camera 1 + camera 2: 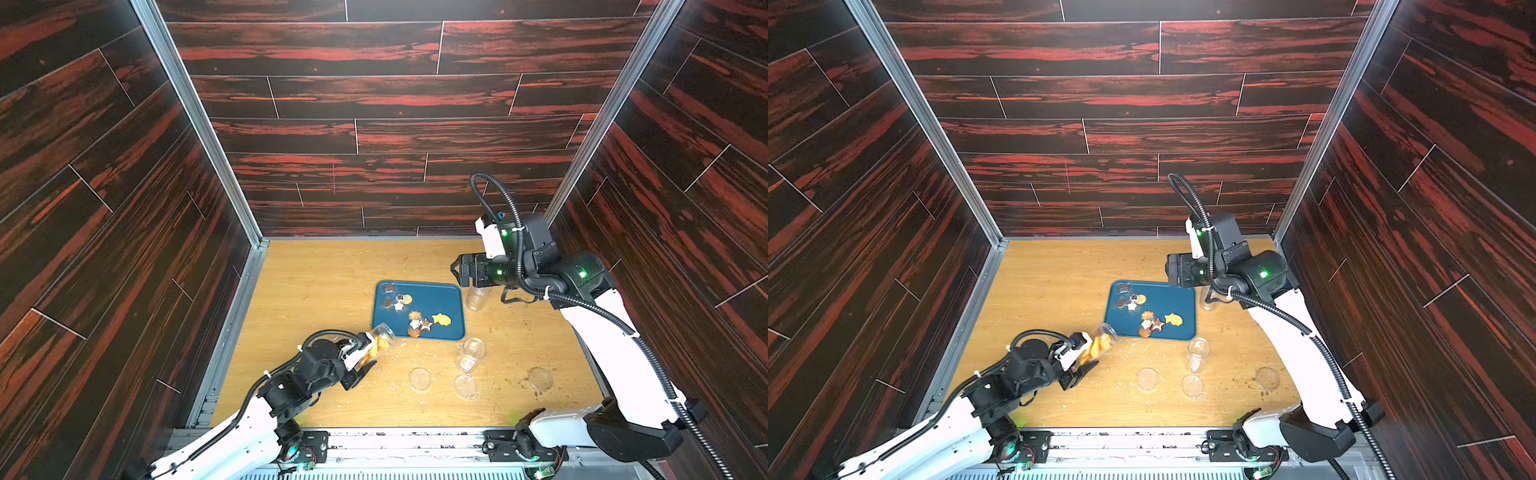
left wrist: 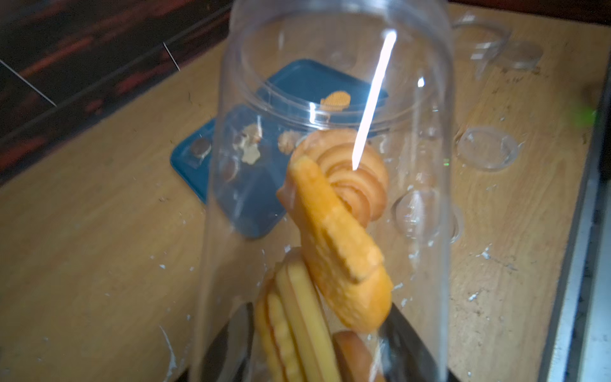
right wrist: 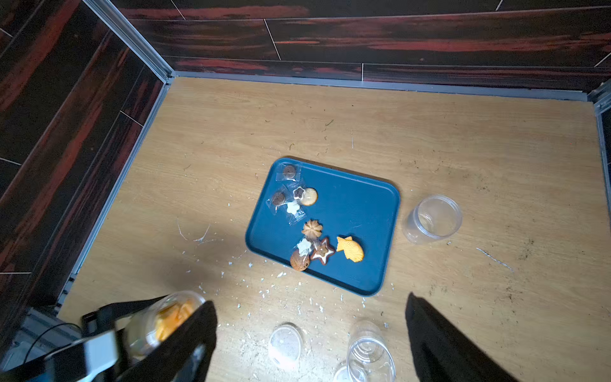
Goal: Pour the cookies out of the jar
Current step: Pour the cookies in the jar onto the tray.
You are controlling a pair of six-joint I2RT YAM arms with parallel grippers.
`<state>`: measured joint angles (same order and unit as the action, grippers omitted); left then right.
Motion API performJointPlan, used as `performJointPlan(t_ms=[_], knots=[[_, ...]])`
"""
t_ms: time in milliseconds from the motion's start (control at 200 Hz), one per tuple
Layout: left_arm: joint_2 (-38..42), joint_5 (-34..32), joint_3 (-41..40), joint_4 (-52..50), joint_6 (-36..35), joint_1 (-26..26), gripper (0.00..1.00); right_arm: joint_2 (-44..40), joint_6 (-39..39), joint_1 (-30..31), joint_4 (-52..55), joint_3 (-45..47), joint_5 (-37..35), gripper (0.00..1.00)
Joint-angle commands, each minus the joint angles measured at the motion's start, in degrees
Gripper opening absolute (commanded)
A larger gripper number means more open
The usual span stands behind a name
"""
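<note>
Pouring: left gripper clamps the tilted jar by the tray's corner; cookies sit inside; next needs a steeper tip over the tray; right gripper gapes empty.

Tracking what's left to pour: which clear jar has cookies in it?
The jar in the left gripper, tipped toward the blue tray, with golden cookies inside; the two jars on the table hold none.
</note>
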<state>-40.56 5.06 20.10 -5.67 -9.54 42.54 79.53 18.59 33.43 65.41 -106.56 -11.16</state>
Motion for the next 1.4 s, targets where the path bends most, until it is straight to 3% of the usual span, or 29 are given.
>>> performJointPlan(t_ms=[0, 301, 571, 817, 1398], knots=[[-1.6, -2.3, -0.3, 8.2, 2.8, -0.2, 0.40, -0.4, 0.1, -0.4, 1.2, 3.9, 1.8, 0.93], [-13.5, -2.5, 4.4, 8.1, 2.2, -0.3, 0.40, -5.0, 4.6, -0.4, -10.2, 19.8, 7.6, 0.93], [-26.4, -2.3, 6.3, 13.8, 2.3, -0.6, 0.40, -5.6, 3.7, -0.5, -9.5, 19.9, 7.7, 0.93], [-35.8, 3.2, 11.6, 13.5, 4.3, -3.9, 0.40, -7.5, 4.2, -0.5, -8.8, 21.5, 8.0, 0.92], [-47.1, 13.2, 29.3, -11.4, 3.6, -8.5, 0.41, -11.8, 5.6, -0.4, -11.4, 28.5, 7.7, 0.93]])
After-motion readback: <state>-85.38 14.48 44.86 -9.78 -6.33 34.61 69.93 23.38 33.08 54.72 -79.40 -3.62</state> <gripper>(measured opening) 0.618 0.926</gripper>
